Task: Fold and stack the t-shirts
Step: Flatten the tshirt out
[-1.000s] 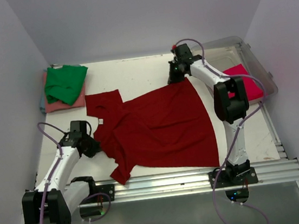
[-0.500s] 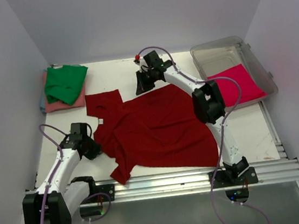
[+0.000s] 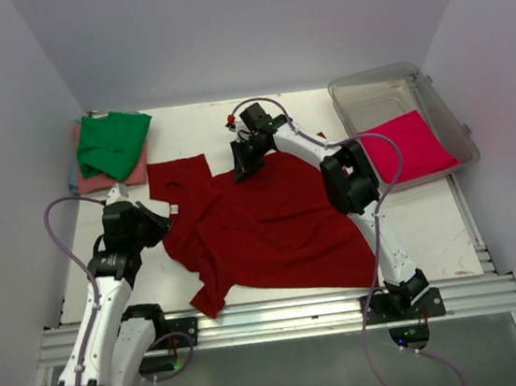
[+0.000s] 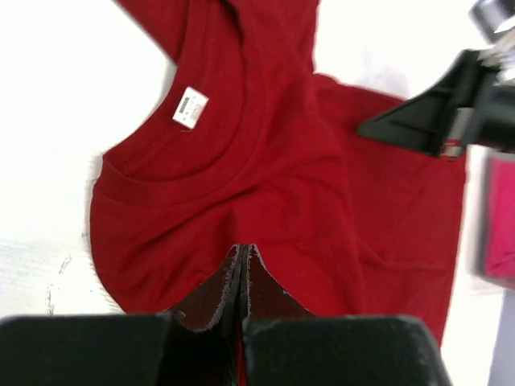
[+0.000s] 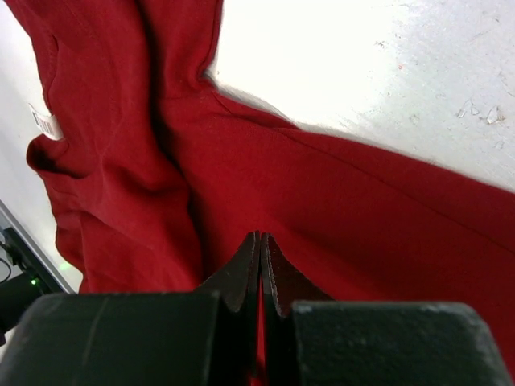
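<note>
1. Swept leftward along the far side since a second ago: right pincer (image 3: 240, 171), from the far right corner of the dark red t-shirt (image 3: 271, 224) to a spot just beside its far sleeve.
2. Raised and pulled away from the near rail (image 3: 283, 317) in the same second: left pincer (image 3: 160, 227), left arm now steeper.
3. Uncovered by that sweep: clear tub (image 3: 374, 103) at the far right, earlier partly hidden behind the right arm.
4. White counter (image 3: 203, 129), scuffed in places, boxed in by pale lavender walls (image 3: 247, 25).
5. Left pincer shut and empty above the shirt's left edge: in the left wrist view, fingers (image 4: 232, 280) pressed together, creases running toward their tips, white neck label (image 4: 190, 106) beyond.
6. Right pincer likewise shut and empty, just over the dark red cloth: in the right wrist view, fingers (image 5: 241, 275) closed tight with no fabric between.
7. Dark red t-shirt spread over the middle of the counter, collar toward the left, near hem just beside the rail.
8. In the far left corner, well apart from the tub: green t-shirt (image 3: 113, 143) on top of a salmon pink t-shirt (image 3: 97, 182).
9. In the near part of the tub: bright pinkish-red t-shirt (image 3: 408, 146), folded flat.
10. In the way: right arm stretched across the dark red shirt's right half, elbow above the cloth.
</note>
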Available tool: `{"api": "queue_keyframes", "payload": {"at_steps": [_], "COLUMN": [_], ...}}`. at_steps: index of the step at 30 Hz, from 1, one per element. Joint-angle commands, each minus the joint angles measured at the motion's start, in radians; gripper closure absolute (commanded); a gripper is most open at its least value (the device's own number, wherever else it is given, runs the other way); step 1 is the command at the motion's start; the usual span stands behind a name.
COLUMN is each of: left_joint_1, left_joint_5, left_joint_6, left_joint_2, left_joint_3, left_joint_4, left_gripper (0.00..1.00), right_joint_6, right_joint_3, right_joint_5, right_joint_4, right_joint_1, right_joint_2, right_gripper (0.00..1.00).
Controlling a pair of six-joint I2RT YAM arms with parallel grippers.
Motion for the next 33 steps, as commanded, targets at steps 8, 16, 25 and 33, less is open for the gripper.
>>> {"api": "queue_keyframes", "payload": {"at_steps": [8, 16, 25, 33], "left_joint_1": [0.003, 0.003, 0.003, 0.003], "left_joint_5": [-0.027, -0.064, -0.095, -0.090], "left_joint_6": [0.044, 0.047, 0.035, 0.043], "left_joint_2": [0.453, 0.667, 0.675, 0.591], "left_joint_3": [-0.077, -0.075, -0.077, -0.089], "left_joint_4": [0.301, 0.353, 0.195, 0.080], "left_gripper": [1.00, 1.00, 1.00, 1.00], "right_joint_6": [0.021, 0.041, 0.146, 0.189], "right_joint_3": [0.077, 0.169, 0.364, 0.433], "right_joint_5": [-0.009, 0.083, 0.447, 0.493], "right_joint_4": [-0.055, -0.109, -0.243, -0.197], "right_joint_1": [-0.003, -0.004, -0.076, -0.196], "right_joint_2": [0.039, 0.083, 0.216, 0.290], "right_gripper": [1.00, 1.00, 1.00, 1.00]}}
